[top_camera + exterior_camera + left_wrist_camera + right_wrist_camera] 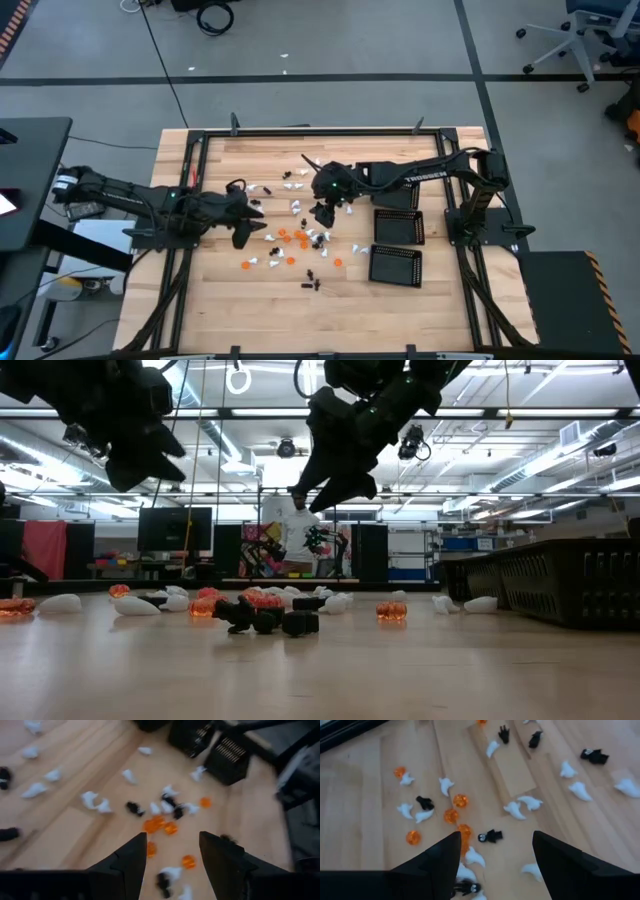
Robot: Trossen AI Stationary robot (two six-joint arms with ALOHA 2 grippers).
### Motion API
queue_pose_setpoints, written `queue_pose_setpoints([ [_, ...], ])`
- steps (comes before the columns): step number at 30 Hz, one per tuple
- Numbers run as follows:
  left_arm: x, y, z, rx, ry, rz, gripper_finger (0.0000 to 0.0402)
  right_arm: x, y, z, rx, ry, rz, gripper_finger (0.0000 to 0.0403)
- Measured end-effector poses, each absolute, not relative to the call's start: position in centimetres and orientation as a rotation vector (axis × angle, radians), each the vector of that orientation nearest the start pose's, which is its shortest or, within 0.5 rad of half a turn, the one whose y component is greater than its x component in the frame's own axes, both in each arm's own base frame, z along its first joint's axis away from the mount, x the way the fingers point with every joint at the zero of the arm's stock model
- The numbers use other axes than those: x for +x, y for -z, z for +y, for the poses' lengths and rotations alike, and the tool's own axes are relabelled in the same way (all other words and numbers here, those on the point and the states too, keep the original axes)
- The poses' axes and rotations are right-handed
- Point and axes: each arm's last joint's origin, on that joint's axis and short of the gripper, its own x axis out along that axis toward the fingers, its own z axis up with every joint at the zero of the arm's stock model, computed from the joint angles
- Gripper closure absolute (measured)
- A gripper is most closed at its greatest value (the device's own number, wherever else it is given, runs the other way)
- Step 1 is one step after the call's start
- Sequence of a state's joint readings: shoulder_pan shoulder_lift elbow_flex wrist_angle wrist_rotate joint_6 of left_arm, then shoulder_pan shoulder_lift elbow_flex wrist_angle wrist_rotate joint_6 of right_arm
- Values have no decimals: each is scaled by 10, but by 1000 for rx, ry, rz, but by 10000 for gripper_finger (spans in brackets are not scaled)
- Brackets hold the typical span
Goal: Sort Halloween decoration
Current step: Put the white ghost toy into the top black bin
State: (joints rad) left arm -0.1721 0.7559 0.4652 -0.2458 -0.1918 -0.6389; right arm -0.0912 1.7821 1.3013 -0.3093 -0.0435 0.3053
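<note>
Right gripper (322,213) fingers apart, empty, above Halloween decoration (296,238); left gripper (247,228) apart; arm lettered TROSSEN (422,178)

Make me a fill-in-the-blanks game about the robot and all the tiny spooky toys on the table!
1. The tiny white, orange and black trinkets lie scattered on the ____ table.
2. The square black mesh trays number ____.
3. Both the left gripper and the right gripper have their fingers ____.
4. The trays stand nearest the ____ arm.

Missing words: wooden; three; open; right
</note>
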Motion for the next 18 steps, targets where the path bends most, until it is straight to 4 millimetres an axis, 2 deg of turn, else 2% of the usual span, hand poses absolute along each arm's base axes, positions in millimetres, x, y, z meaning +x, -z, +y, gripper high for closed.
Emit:
queue_pose_setpoints([
  [7,166,-232,-24,-581,-152,393,209,389,-229,-31,209,184,786,153],
  [12,168,-231,-15,-619,-209,385,209,392,-191,-32,104,156,891,153],
  [18,169,-232,-12,-692,-243,366,209,400,-158,-38,39,152,966,153],
])
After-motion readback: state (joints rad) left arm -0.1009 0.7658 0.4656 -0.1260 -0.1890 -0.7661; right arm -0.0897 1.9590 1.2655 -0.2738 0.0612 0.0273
